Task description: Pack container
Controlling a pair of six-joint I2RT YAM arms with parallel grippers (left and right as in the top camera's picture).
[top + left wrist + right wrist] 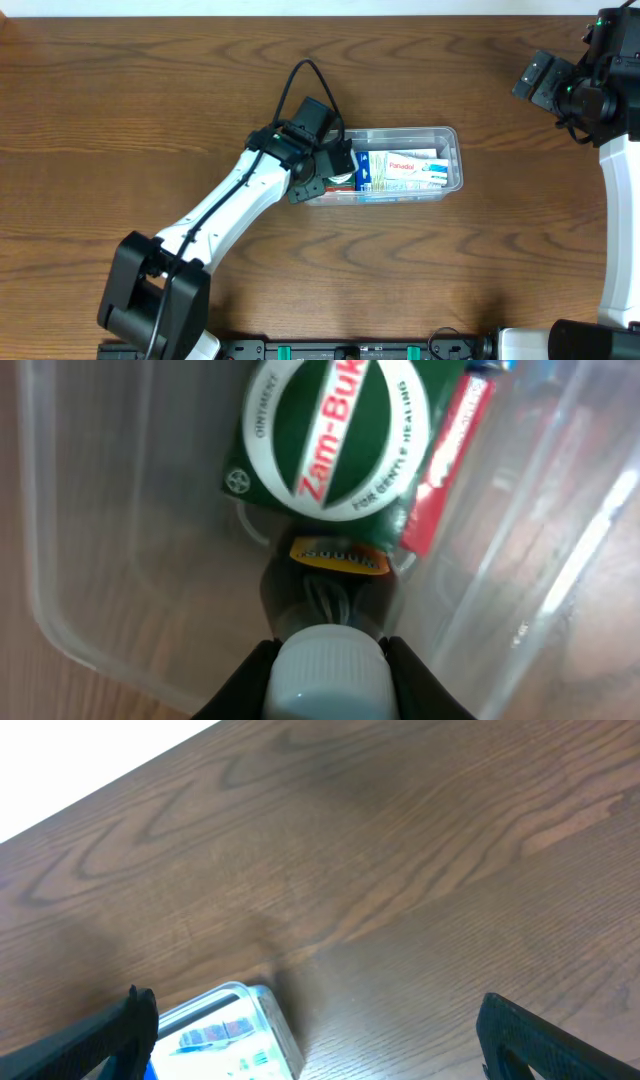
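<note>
The clear plastic container (449,138) sits at the table's middle and holds several small boxes, among them a white Panadol box (410,165). My left gripper (335,172) is at its left end, shut on the white ribbed cap of a small bottle (326,672) that points into the tub. In the left wrist view a green Zam-Buk box (330,430) and a red box (448,460) lie just beyond the bottle inside the container (90,560). My right gripper (535,78) is open and empty, high at the far right; the container's corner (262,1002) shows below it.
Bare brown wooden table (120,110) lies all round the container. The left arm stretches from the front left edge to the tub. The right arm stands along the right edge.
</note>
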